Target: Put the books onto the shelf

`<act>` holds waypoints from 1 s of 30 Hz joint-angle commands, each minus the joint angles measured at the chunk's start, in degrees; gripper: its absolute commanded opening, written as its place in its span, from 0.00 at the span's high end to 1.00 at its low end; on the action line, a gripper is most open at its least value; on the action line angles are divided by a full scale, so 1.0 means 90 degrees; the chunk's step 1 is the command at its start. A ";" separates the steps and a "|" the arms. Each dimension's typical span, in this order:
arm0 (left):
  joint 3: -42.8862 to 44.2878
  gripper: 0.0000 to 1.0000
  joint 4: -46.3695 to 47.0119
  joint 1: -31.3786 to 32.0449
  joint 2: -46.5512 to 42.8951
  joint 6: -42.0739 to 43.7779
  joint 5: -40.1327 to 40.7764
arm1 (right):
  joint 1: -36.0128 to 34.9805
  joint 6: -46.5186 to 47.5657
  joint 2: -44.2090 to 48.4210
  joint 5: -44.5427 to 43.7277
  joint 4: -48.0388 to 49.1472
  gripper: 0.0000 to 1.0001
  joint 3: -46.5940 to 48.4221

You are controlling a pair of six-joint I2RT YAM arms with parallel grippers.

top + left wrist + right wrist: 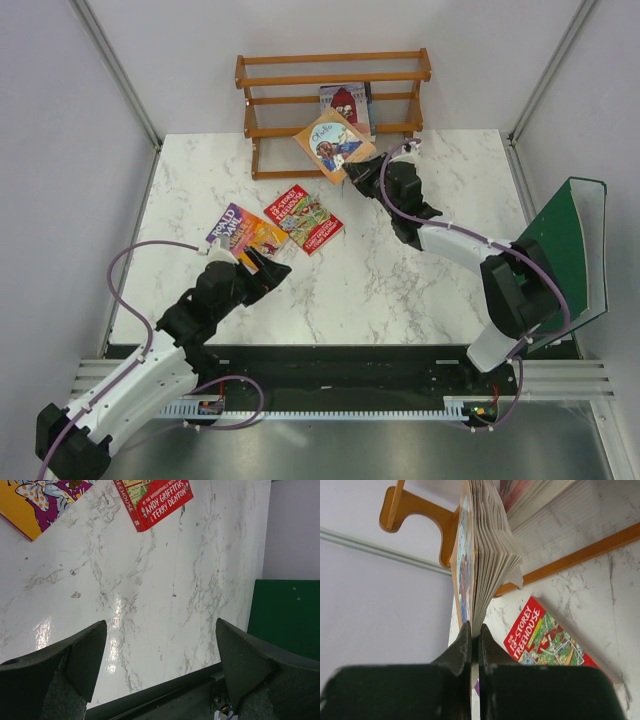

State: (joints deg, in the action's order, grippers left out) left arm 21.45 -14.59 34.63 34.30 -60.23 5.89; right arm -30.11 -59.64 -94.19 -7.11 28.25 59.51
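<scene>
Left hand [160, 630] agape above glossy marble table [150, 580], right hand [475, 635] pinching orange paperback [335, 145]

The red book [547, 642] near the table's [400, 290] middle reads "13-STOREY TREEHOUSE" and "BY ANDY GRIFFITHS & TERRY DENTON". The purple book [238, 230] toward the left edge bears "ROALD DAHL". The orange book's [335, 145] script title cannot be read.

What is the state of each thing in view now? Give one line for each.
Orange book: held tilted, in front of the shelf.
Pink book: standing on the shelf.
Red book: flat on the table.
Purple book: flat on the table.
Left gripper: open, empty.
Right gripper: shut on the orange book.
</scene>
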 commanded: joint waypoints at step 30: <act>0.0243 0.05 -0.0352 0.0029 -0.0374 0.0676 0.0244 | 0.0728 -0.0991 -0.1760 -0.0556 0.0153 1.00 0.2684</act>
State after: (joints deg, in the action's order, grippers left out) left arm 21.69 -17.65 34.63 31.57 -56.80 6.37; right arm -23.64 -67.99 -108.99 -7.53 30.85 78.39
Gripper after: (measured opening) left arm 0.953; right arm 0.033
